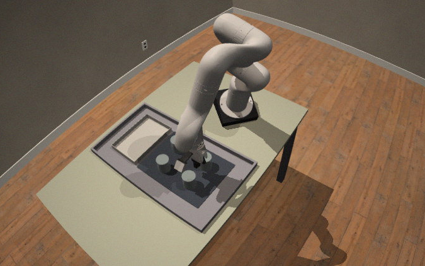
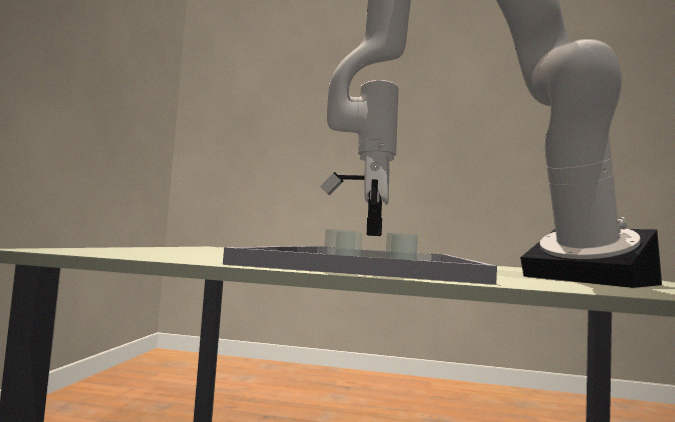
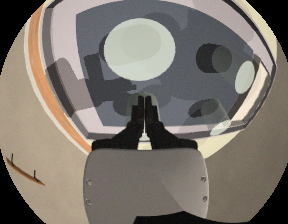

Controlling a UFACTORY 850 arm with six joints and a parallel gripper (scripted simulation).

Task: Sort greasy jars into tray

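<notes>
Top view: the gripper [image 1: 198, 162] [image 2: 374, 234] [image 3: 144, 103] is shut on nothing, its jaws narrow. Around it, mouth-down on the mat [image 1: 173, 181] [image 3: 170, 91], stand a seven-o'clock jar [image 1: 188, 178] [image 2: 350, 241] [image 3: 140, 49], a nine-o'clock jar [image 1: 162, 162] [image 2: 330, 239] [image 3: 244, 77], a ten-o'clock jar [image 1: 173, 140] [image 3: 220, 127], and a two-o'clock jar [image 1: 207, 157] [image 2: 401, 245] [image 3: 130, 107].
</notes>
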